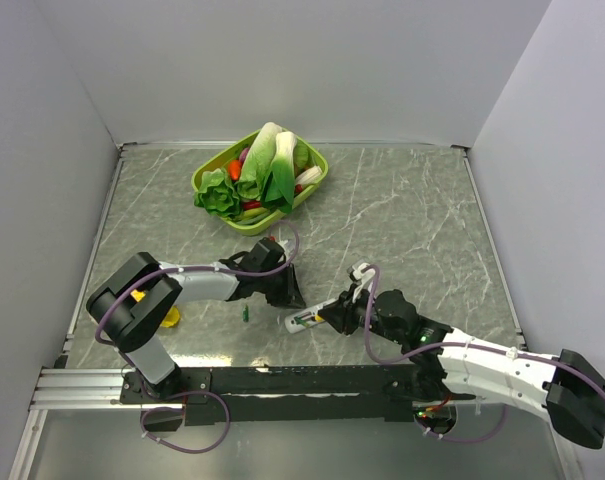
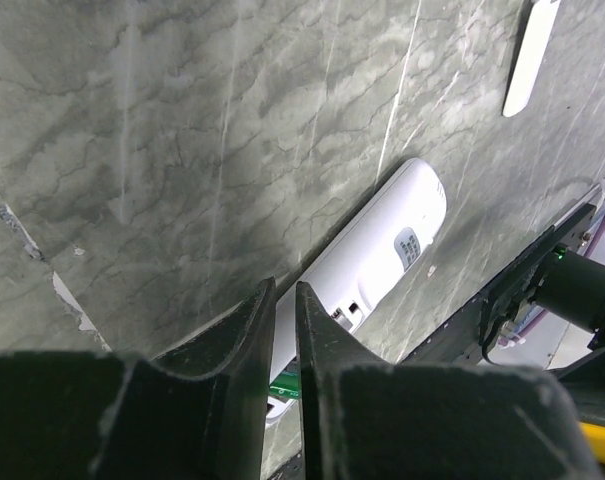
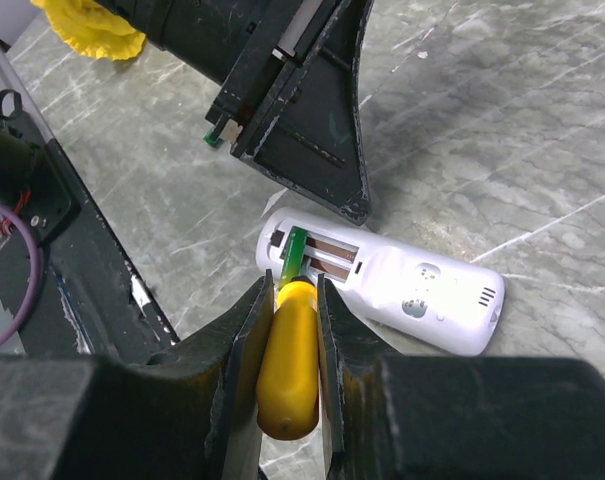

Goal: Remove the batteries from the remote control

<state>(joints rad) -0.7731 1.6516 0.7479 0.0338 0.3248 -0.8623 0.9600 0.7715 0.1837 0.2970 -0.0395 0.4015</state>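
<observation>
- My right tool (image 3: 290, 290) sits nearest me, its fingers pinching the yellow handle of a screwdriver (image 3: 287, 370) that points at the remote control (image 3: 402, 285).
- The remote lies flat on the marble surface (image 1: 412, 210) just ahead of that tool, back face up and battery recess (image 3: 317, 255) uncovered. A green strip shows inside where the screwdriver tip meets it; I cannot tell whether that is a battery.
- One small dark green battery (image 1: 245, 314) lies loose on the surface to the left of the remote, apart from it.
- My left tool (image 2: 285, 290) hangs tip-down over the recess end of the remote. Its fingers stand close with a thin slit between them, and I cannot tell if they pinch anything.
- A slim white cover strip (image 2: 532, 55) lies beyond the remote, apart from it.
- Farthest back is a green basket (image 1: 320, 170) heaped with toy vegetables.
</observation>
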